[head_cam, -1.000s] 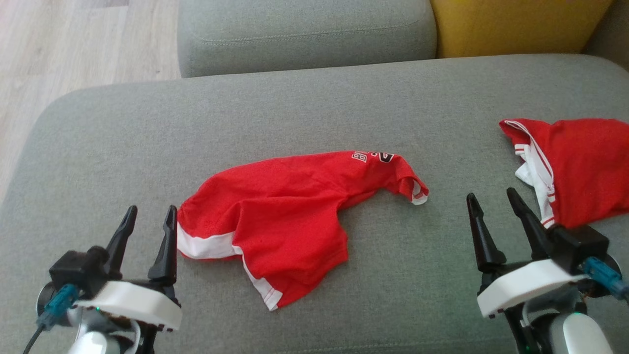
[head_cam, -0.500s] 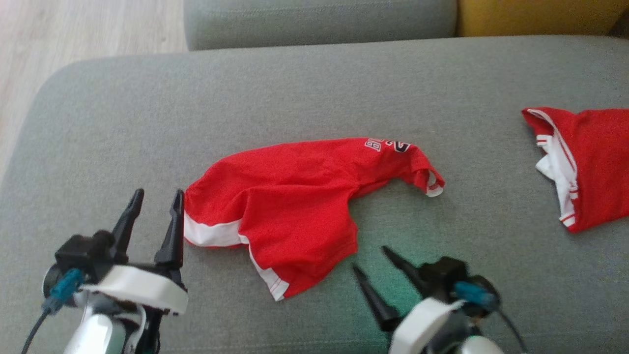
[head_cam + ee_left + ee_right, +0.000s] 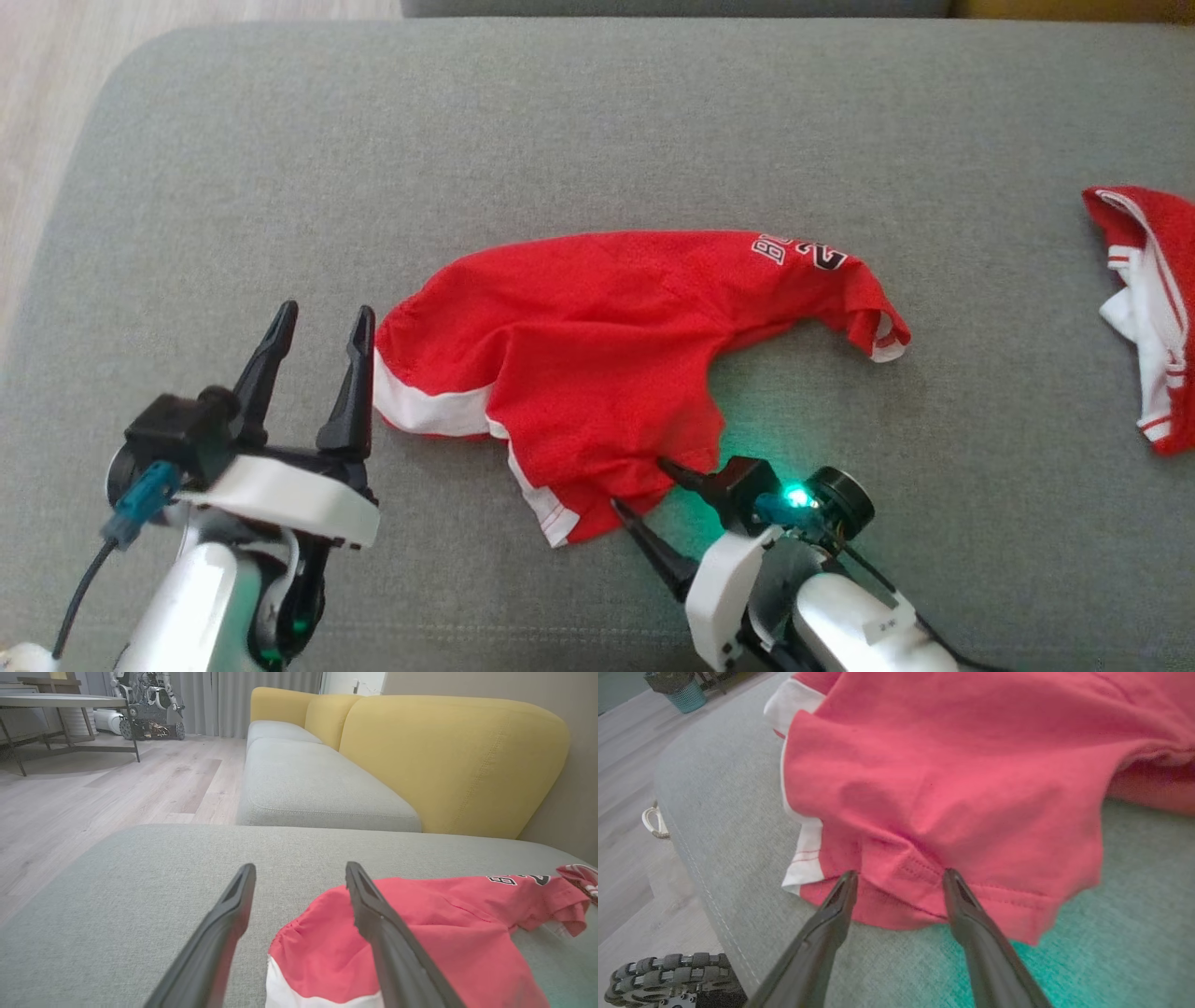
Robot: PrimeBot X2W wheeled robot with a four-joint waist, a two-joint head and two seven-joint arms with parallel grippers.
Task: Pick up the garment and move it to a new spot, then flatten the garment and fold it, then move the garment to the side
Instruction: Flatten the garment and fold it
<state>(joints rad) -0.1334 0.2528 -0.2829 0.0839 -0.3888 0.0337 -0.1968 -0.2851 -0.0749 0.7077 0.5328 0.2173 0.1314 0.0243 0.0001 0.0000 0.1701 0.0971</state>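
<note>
On the cushion, garment lies lengthwise left-right.

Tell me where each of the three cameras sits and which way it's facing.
Head view: on the head, looking down at the grey cushion and red garment; left tool and right tool show.
Left wrist view: on that wrist, facing across the cushion toward the yellow backrest; its own fingers show.
Right wrist view: on that wrist, close on the garment's hem; its own fingers show.
Shared: all three see the garment.
</note>
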